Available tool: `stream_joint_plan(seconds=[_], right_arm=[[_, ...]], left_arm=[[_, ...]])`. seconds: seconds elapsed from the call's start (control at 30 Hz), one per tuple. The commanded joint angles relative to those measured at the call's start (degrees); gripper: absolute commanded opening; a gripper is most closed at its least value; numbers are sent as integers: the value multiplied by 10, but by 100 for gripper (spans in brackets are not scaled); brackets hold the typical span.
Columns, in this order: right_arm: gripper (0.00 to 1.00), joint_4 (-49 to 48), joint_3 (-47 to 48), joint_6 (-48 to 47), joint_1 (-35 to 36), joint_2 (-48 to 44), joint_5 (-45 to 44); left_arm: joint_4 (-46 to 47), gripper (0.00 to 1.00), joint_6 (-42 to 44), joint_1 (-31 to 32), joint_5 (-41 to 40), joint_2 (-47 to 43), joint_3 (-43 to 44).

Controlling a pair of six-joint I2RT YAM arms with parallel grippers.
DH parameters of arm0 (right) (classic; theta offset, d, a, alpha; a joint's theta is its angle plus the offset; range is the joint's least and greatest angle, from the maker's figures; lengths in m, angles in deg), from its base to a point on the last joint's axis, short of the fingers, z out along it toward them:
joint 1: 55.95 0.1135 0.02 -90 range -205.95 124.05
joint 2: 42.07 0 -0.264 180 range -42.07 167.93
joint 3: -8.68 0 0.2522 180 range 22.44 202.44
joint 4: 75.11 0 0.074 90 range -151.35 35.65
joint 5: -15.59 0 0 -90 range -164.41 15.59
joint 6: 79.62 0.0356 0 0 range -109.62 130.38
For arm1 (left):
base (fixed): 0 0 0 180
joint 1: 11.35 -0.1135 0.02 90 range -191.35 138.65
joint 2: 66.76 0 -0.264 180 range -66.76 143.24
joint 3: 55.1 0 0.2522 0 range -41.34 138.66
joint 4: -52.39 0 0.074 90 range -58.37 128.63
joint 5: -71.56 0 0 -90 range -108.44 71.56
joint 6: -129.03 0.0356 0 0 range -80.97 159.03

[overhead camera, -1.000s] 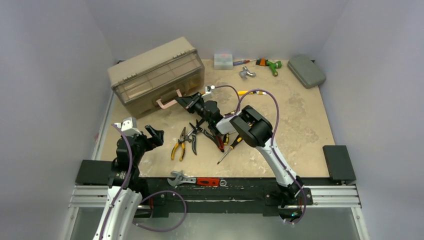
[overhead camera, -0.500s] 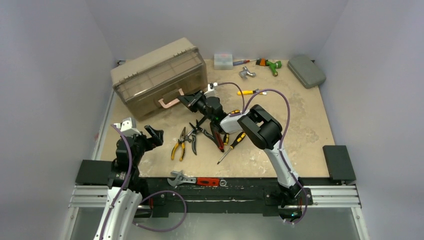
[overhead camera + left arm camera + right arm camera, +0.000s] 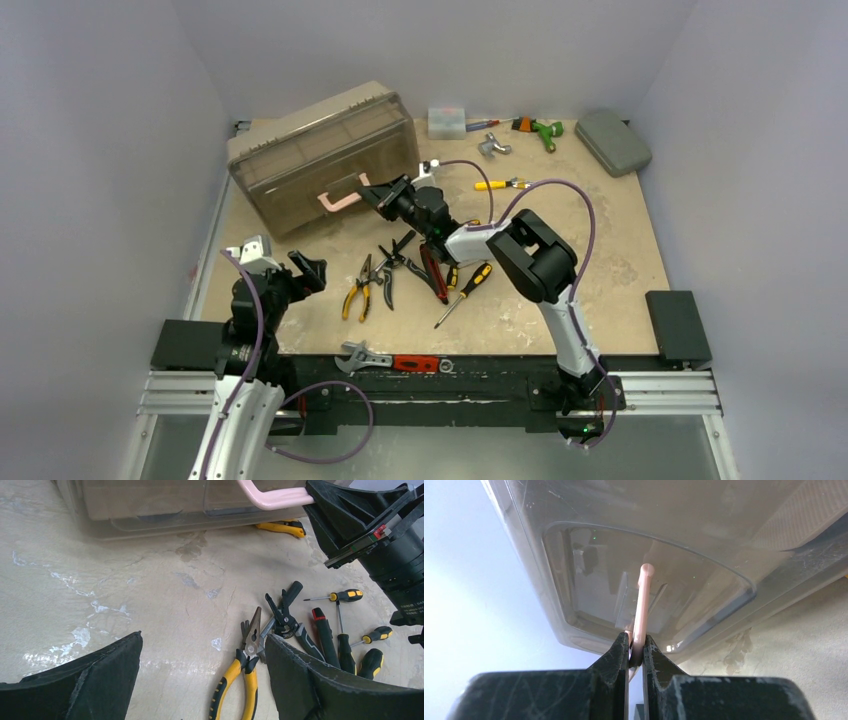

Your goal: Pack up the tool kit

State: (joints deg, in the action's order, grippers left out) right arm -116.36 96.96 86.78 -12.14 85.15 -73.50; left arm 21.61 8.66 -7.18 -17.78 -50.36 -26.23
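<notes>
Pink handle point(image 3: 340, 197) pinched tight in right gripper point(image 3: 636, 641); toolbox point(image 3: 310, 150) is in about the same place as a sec ago, lid shut, so no packing yet. Left gripper point(image 3: 305, 272) spread, idle.

One tan toolbox point(image 3: 300, 160) far left; one clear box point(image 3: 447, 121) and one grey case point(image 3: 612, 141) far; one pair of yellow-handled pliers point(image 3: 248, 660); one adjustable wrench point(image 3: 362, 355) near.

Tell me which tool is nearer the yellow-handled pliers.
Left. The left tool hangs open just left of the yellow-handled pliers; the right tool is farther back, shut on the pink handle.
</notes>
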Motion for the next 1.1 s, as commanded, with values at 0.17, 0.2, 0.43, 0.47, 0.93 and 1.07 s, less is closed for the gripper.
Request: stream_joint_plan(seconds=[0.17, 0.2, 0.43, 0.47, 0.93, 1.07], right_arm=[[0, -87, -7, 9, -1, -104, 12], [0, -83, -6, 8, 0, -111, 13], [0, -45, -8, 10, -1, -145, 9], [0, -37, -9, 10, -1, -149, 6], [0, 125, 54, -12, 0, -204, -29], [0, 151, 81, -24, 0, -214, -21]], left_arm=[[9, 89, 8, 1, -4, -8, -2], [8, 89, 9, 1, -5, -10, -1], [8, 89, 8, 1, -4, -13, -2], [8, 89, 9, 1, -5, -12, -1], [2, 89, 10, 1, -5, -37, -5], [2, 89, 10, 1, -4, -37, -5]])
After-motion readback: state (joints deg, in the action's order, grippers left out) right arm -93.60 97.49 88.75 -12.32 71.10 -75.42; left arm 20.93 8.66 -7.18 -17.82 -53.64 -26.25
